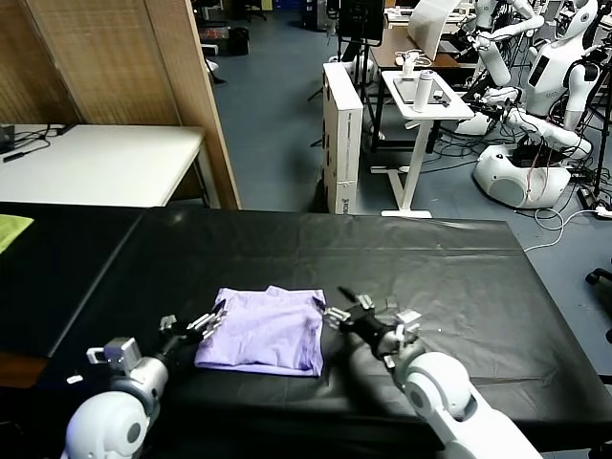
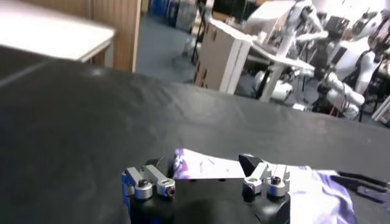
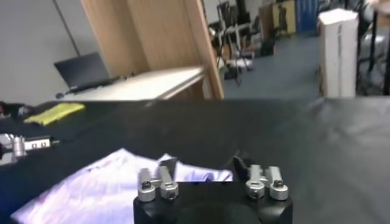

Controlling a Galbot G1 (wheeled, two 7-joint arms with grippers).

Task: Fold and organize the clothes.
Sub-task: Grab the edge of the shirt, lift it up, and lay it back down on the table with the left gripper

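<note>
The lavender T-shirt (image 1: 268, 330) lies folded into a rough rectangle on the black table (image 1: 430, 258), near its front edge. My left gripper (image 1: 212, 321) is open at the shirt's left edge, well above the table. In the left wrist view the left gripper (image 2: 204, 167) has the shirt's edge (image 2: 207, 168) between its spread fingers, with a bit of purple print showing. My right gripper (image 1: 337, 308) is open at the shirt's right edge. In the right wrist view the right gripper (image 3: 203, 165) frames the shirt's corner (image 3: 195, 176). Neither gripper holds fabric.
A yellow-green cloth (image 1: 11, 229) lies at the table's far left; it also shows in the right wrist view (image 3: 55, 112). A white table (image 1: 96, 163) and a wooden partition (image 1: 124, 57) stand behind. A white box (image 1: 342, 134), a small stand and other robots are beyond the table.
</note>
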